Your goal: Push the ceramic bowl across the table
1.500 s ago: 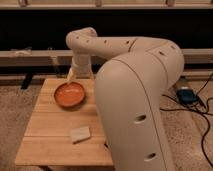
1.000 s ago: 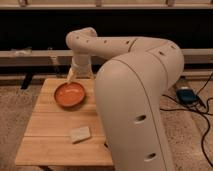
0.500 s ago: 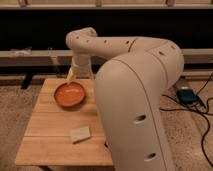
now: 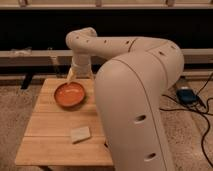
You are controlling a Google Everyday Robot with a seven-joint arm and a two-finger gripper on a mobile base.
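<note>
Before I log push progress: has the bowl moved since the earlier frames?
No. The bowl keeps its gap from the block; the gripper overlaps its far rim in the image, and whether they touch cannot be told.

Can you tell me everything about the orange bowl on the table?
The ceramic bowl is round, shallow, glossy orange-red with a darker rim, and looks empty. It sits upright on the far part of the light-wood table. The end effector overlaps its far rim in the image; whether they touch cannot be told. A small pale block lies apart, nearer the camera.
</note>
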